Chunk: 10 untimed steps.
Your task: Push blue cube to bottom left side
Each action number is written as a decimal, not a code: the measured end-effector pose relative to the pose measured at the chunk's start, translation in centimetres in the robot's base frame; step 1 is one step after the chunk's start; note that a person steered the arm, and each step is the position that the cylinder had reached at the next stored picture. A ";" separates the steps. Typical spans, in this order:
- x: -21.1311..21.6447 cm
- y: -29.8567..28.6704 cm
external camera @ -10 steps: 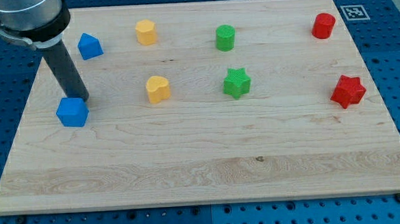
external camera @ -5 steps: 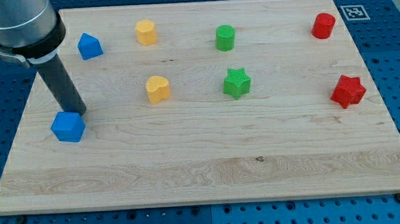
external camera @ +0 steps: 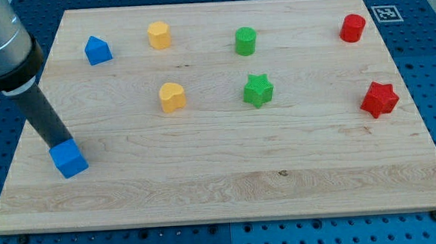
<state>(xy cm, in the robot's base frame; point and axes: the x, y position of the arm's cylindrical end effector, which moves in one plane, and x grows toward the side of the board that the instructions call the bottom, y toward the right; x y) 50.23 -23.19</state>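
The blue cube [external camera: 70,159] lies on the wooden board [external camera: 221,181] near the left edge, below the middle. My tip [external camera: 60,143] touches the cube's upper left side; the dark rod rises from it toward the view's top left corner.
A second blue block [external camera: 97,50], house-shaped, sits at the top left. A yellow block [external camera: 159,35] and a yellow heart [external camera: 172,97] lie left of centre. A green cylinder [external camera: 246,40], a green star [external camera: 258,89], a red cylinder [external camera: 353,27] and a red star [external camera: 379,98] lie to the right.
My tip has moved down and slightly left, pushing the blue cube with it toward the view's bottom left. The other blocks have not moved.
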 end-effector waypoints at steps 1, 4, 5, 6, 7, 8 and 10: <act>-0.3 1.6; 1.0 6.1; 1.6 6.1; 1.8 5.2; 2.3 3.9; -0.3 3.7; 2.7 2.7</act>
<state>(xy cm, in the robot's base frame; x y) 52.91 -20.54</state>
